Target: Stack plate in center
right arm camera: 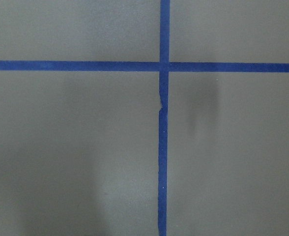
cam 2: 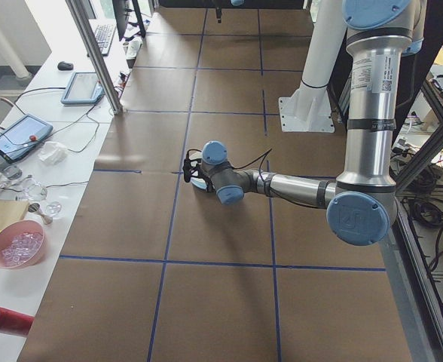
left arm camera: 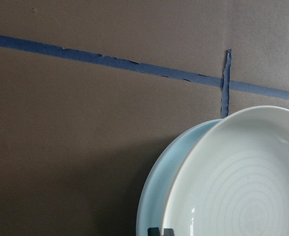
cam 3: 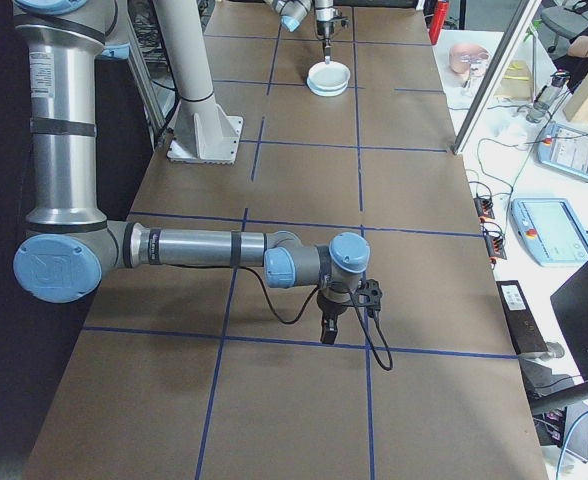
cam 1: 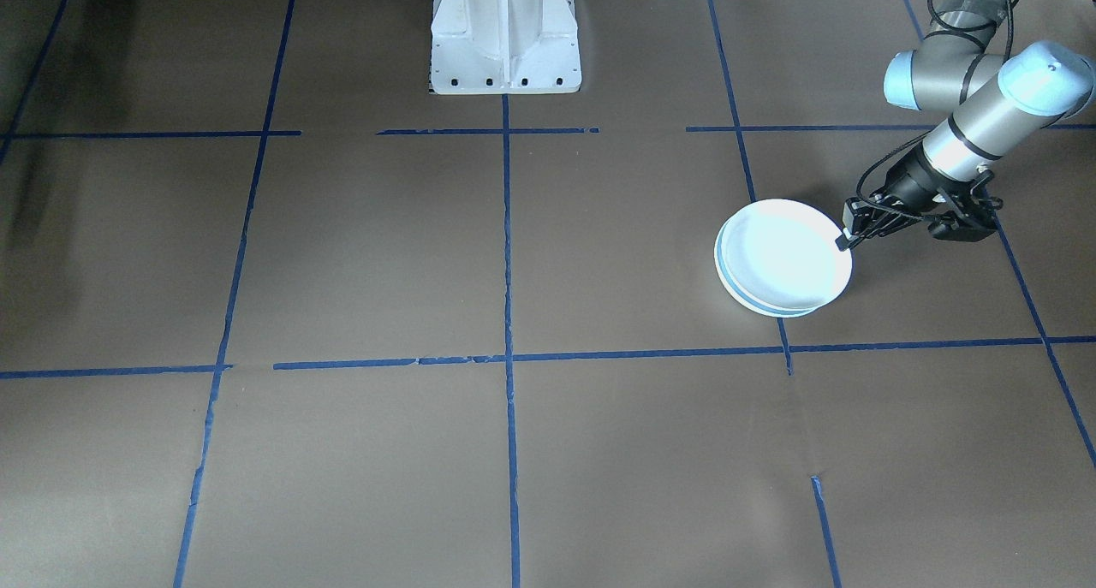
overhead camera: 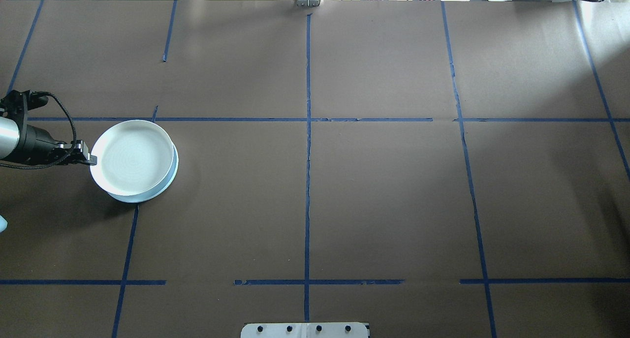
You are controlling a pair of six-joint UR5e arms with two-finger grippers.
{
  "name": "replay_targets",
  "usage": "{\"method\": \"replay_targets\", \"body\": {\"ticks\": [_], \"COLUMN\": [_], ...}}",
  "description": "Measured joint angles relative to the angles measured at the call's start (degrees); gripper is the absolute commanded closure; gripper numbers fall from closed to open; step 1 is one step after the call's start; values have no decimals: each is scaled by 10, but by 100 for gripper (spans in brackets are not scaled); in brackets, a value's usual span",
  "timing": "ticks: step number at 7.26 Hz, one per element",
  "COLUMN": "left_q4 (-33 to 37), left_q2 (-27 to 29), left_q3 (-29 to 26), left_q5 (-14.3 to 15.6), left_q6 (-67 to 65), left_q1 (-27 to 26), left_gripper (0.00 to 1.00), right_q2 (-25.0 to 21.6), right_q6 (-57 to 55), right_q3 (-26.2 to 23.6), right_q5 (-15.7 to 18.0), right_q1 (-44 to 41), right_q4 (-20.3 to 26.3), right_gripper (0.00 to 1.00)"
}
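Left gripper point(overhead camera: 90, 158): black 2-finger pincer at the left edge of the overhead view, its tips pinched narrow on the near rim of the white glazed round plate point(overhead camera: 133, 153), holding it.
White plate: held over the pale blue round plate point(overhead camera: 170, 174), shifted slightly so a blue crescent shows along 1 side; faint concentric rings mark its bowl in the left wrist view point(left arm camera: 243, 182).
Pale blue plate: flat on the brown paper-covered table point(overhead camera: 315, 190), touching the blue tape line point(overhead camera: 129, 249) that runs toward the robot, just below the tape crossing; well left of the table's centre tape line point(overhead camera: 307, 180).
Front-facing view: same plates point(cam 1: 783, 257) beside the left gripper point(cam 1: 846, 239), to the right of the white robot pedestal point(cam 1: 505, 32).
Right gripper point(cam 3: 328, 330): seen clearly only in the right side view, pointing down at the table far from the white plate; I cannot tell its opening.
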State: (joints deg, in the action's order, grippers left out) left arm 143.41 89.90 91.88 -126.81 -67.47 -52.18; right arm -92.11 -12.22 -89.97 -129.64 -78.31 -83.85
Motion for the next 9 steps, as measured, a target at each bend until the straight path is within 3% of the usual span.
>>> {"method": "replay_targets", "body": {"ticks": [2,6,9], "left_q4": [0,-1,-35], "left_q2": [0,-2,-6], "left_q3": [-2,-1,-10], "left_q5": [1,-4,-69], "left_q6": [1,8,97], "left_q1": [0,-10,-93], "left_gripper": [8,9,9], "right_q2": [0,0,0], "right_q6": [0,0,0], "right_q3": [0,0,0], "right_q5": [0,0,0], "right_q1": [0,0,0], "right_q4": [0,0,0], "right_gripper": [0,0,0]}}
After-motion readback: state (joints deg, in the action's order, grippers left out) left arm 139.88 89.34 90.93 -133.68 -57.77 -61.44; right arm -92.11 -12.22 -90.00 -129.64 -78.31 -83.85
